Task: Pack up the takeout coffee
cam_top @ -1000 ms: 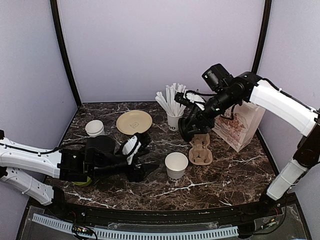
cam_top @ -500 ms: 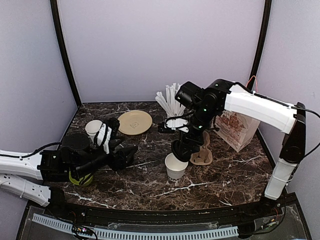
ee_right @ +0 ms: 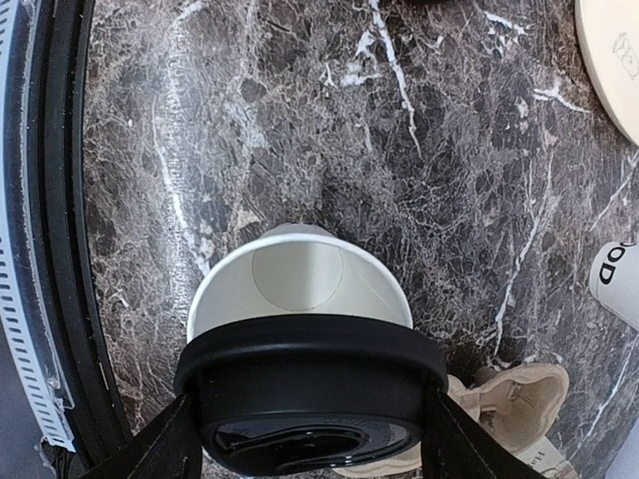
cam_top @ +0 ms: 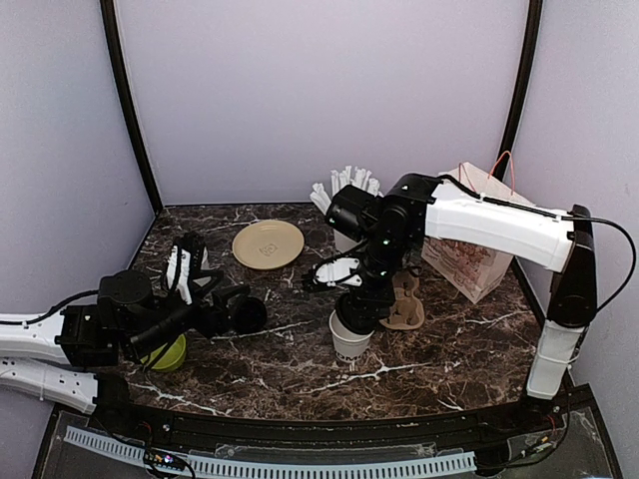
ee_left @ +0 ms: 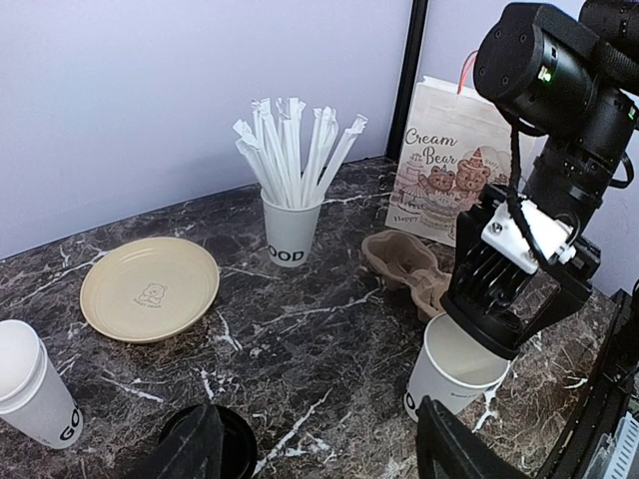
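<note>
High front overview, raised sideways left wrist, close downward right wrist; shared open cup [cam_top: 349, 345]

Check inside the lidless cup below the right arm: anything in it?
The paper cup looks empty, bare white bottom showing. The black lid in the jaws of the right gripper hides its near rim.

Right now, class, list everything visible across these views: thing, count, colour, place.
lidless paper cup: 1, white, front centre, under the right gripper
black lid: 1, black, held just above that cup
cup of wrapped straws: 1, white, back centre
plate: 1, tan, back left
cardboard cup carrier: 1, brown, right of lidless cup
printed paper bag: 1, white, back right
lettered cup: 1, white, left of plate
round item: 1, green, front left
left gripper: 1, black, open, raised at left
right gripper: 1, black, open around black lid
</note>
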Motion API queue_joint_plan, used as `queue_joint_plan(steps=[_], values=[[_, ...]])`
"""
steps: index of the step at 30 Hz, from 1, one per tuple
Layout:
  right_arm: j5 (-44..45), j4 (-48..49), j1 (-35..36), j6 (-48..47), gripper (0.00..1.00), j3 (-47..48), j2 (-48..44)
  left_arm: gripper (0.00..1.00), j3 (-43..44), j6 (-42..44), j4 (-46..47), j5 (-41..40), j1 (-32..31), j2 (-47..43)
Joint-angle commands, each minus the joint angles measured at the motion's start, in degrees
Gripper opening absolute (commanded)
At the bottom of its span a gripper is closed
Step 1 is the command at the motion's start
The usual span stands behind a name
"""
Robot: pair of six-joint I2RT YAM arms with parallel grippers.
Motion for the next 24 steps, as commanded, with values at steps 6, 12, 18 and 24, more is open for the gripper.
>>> queue_joint_plan(steps=[6,12,18,24], values=[[3.82,0.48,1.41,-0.67,0.73,1.42,1.77,0.69,-0.94,-0.75,-1.33,-1.16,0.27,-0.85],[3.26,0.36,1.65,-0.41,0.74,2.36,2.79,0.69,-1.44,-0.6,-0.24,-1.2,0.27,0.07],[2.27,0.07,1.86,0.03,0.77,3.65,4.14,0.69,-2.18,-0.97,0.21,-0.83,0.27,0.63],[0.9,-0.01,1.86,0.6,0.82,5.16,4.22,0.69,-2.97,-1.38,0.3,-0.9,0.28,0.32]])
